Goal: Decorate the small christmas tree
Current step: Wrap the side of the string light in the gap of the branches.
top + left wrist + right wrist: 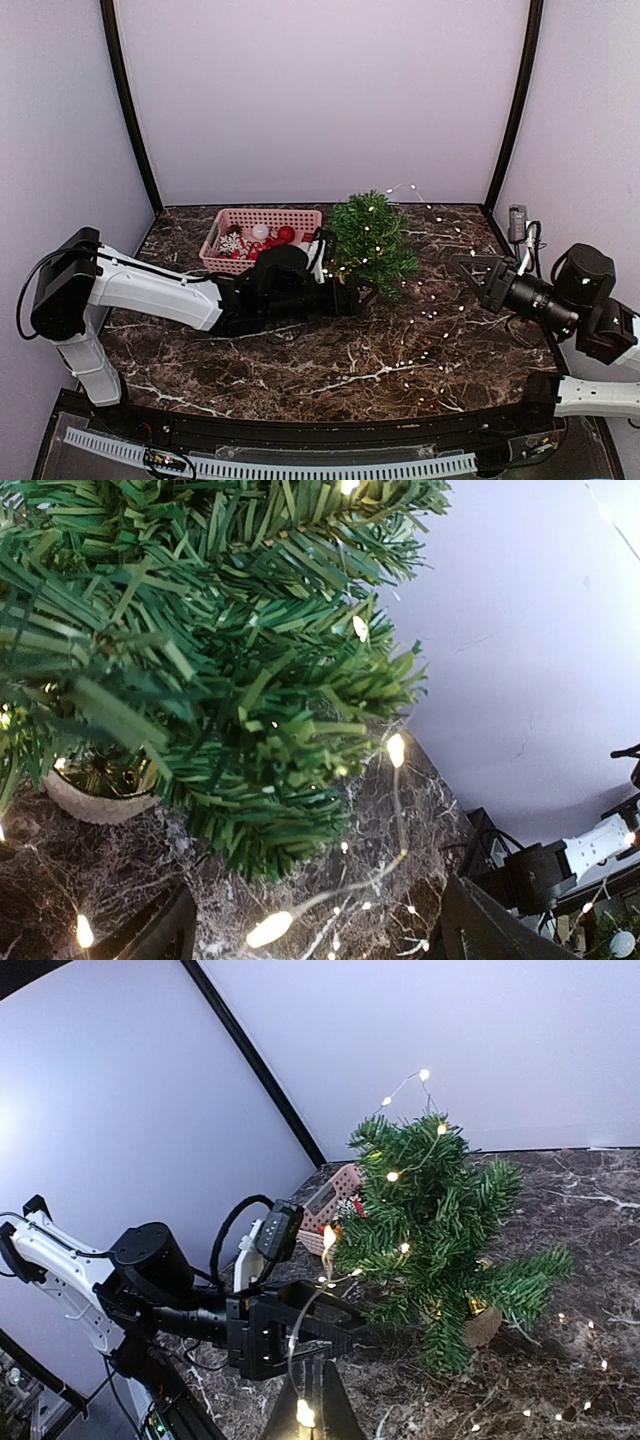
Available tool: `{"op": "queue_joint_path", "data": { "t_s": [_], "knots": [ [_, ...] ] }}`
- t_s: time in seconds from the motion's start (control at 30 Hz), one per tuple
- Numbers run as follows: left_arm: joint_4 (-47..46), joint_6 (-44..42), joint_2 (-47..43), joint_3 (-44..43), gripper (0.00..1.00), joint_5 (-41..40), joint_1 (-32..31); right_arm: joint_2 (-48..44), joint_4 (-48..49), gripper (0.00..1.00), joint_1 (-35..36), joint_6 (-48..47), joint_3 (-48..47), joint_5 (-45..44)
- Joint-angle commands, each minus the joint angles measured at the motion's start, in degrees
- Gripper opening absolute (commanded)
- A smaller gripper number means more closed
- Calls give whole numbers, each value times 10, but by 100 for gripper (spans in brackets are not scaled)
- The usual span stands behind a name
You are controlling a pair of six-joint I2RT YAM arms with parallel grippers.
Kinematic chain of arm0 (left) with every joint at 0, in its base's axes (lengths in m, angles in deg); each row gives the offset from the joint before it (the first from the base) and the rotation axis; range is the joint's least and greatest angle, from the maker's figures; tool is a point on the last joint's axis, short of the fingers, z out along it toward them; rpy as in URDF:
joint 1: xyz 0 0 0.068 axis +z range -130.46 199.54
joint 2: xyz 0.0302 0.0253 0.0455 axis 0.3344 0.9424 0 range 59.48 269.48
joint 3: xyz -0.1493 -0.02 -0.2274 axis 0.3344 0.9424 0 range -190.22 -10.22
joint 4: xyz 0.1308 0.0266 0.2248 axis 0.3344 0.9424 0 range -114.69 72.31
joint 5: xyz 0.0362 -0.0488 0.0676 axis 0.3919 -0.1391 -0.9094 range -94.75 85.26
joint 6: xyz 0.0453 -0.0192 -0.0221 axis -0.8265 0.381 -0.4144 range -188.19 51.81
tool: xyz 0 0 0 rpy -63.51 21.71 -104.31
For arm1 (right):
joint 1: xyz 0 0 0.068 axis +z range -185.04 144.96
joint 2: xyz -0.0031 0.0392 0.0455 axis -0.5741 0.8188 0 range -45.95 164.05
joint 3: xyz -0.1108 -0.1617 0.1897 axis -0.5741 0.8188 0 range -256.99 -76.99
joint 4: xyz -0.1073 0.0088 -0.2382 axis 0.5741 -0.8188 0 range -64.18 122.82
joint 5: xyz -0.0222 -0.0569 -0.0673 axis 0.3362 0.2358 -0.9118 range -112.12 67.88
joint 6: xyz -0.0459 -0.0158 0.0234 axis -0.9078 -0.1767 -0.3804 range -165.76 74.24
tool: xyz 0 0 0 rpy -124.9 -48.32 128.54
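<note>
Currently: dark marble-patterned table [300,372] carries the small christmas tree [372,240], green needles in a tan pot, upright near its 12 o'clock edge. Pink slatted plastic basket [262,213] sits beside the tree at 9 o'clock. Left gripper [366,296] is at the tree's 7 o'clock, jaws wide, holding nothing. Right gripper [306,1372] is at 3 o'clock, pinched on the thin-wire warm light string [328,1236].

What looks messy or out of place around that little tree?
Most of the light string lies loose across the table to the right of the small christmas tree, with only a few bulbs on its branches. The tree itself stands upright.
</note>
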Motion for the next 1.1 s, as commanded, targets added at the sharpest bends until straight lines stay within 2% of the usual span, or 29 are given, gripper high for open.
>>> {"op": "queue_joint_path", "data": {
  "t_s": [0.0, 0.1, 0.6, 0.7, 0.8, 0.97, 1.07],
  "knots": [
    [2, 1, 16, -29, 88, -40, -3, 4, 58, 0, -2, -17, 4, 37],
    [19, 2, 26, -37, 85, -55, -3, 8, 70, 0, -2, -20, 0, 46],
    [21, -12, 14, -13, 32, -85, -3, 118, 151, 0, -1, -66, -74, 103],
    [18, -19, 11, -11, 24, -86, -3, 148, 165, 0, -2, -76, -95, 112],
    [11, -24, 8, -5, 24, -86, -3, 178, 182, 0, -2, -84, -112, 118],
    [1, -32, 6, -4, 38, -86, -3, 218, 202, 0, -1, -93, -132, 134],
    [2, -35, 4, -3, 37, -93, -3, 229, 211, 0, -1, -97, -138, 139]
  ]
}}
